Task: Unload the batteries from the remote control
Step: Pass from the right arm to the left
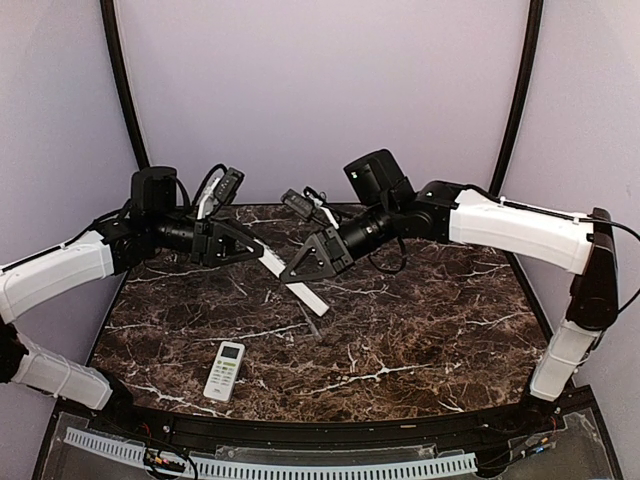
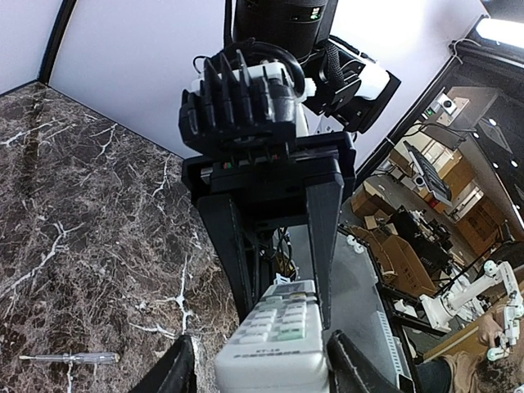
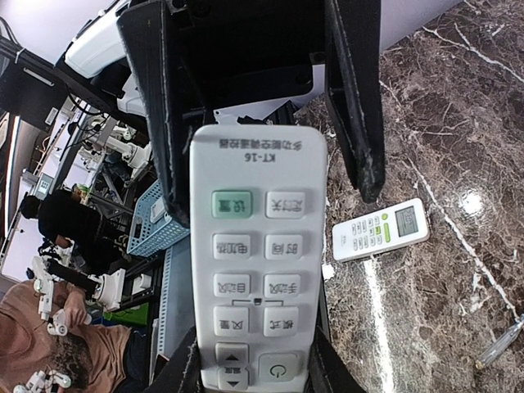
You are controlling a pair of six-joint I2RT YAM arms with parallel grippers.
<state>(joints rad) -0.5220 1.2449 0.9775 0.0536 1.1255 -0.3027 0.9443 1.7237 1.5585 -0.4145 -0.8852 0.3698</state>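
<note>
A long white remote control (image 1: pixel 296 285) is held in the air above the marble table between both arms, button side towards both wrist cameras. My left gripper (image 1: pixel 240 245) is closing on one end of it; in the left wrist view the remote (image 2: pixel 274 340) lies between my left gripper's (image 2: pixel 262 372) jaws. My right gripper (image 1: pixel 315 258) is shut on it further along; in the right wrist view the remote (image 3: pixel 254 246) runs up from my right gripper (image 3: pixel 250 377). The batteries are hidden; no cells or open compartment show.
A second, shorter white remote (image 1: pixel 225 370) with a display lies on the table (image 1: pixel 420 330) near the front left; it also shows in the right wrist view (image 3: pixel 381 231). A slim screwdriver (image 2: pixel 70 358) lies on the marble under the held remote.
</note>
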